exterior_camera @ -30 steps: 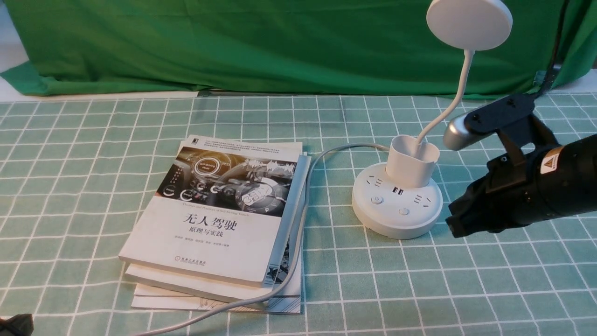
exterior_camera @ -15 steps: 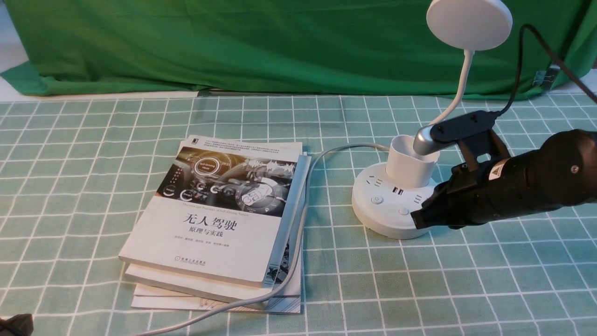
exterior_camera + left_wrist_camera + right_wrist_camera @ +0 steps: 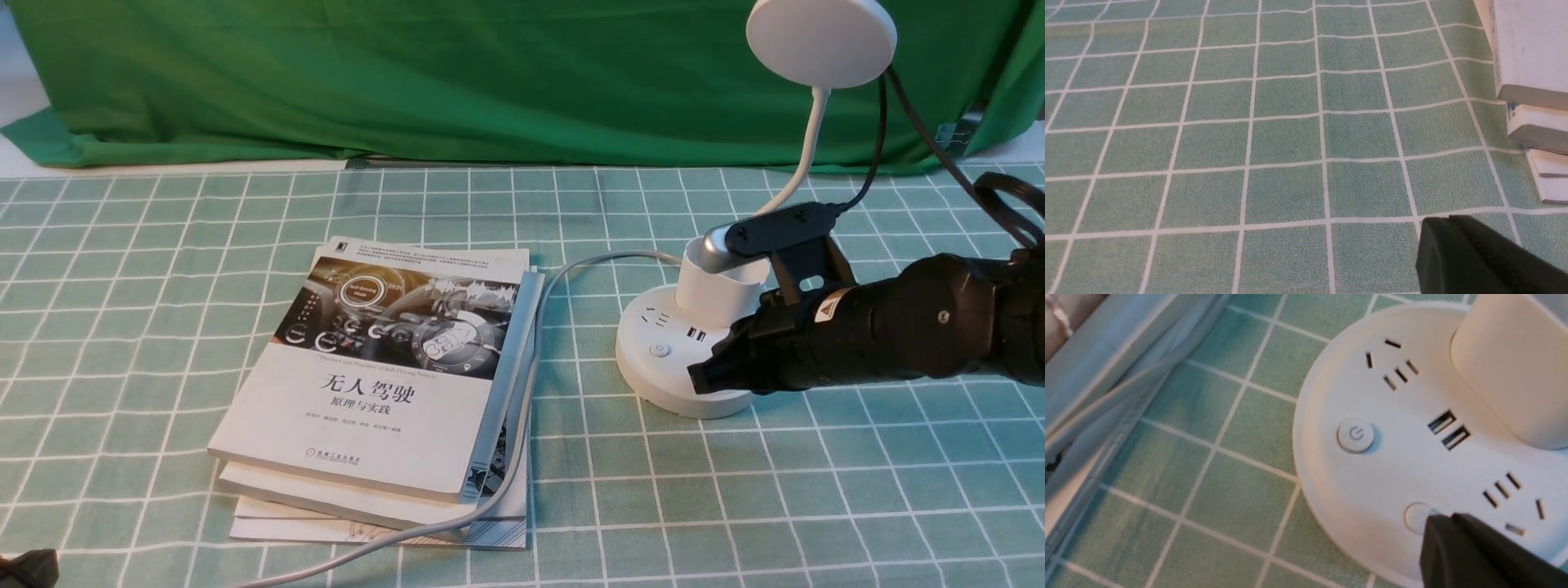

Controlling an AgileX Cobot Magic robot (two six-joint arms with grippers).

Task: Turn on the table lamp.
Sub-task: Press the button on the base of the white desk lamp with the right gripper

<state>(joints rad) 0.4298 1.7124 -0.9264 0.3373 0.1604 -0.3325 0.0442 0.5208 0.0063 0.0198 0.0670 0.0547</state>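
I've got the right gripper [image 3: 704, 377], black jaws closed on nothing, with its tip at the edge of the plain round button [image 3: 1414, 516] on the white gooseneck table lamp with round socket base [image 3: 653, 371]. The lamp stands on the green checked cloth [image 3: 245, 204], right of the book stack [image 3: 384, 392]. I'm at the press step, and next I likely need a short centred push down, not sideways.

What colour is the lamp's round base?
The table lamp's base is white; the right wrist view shows it best.
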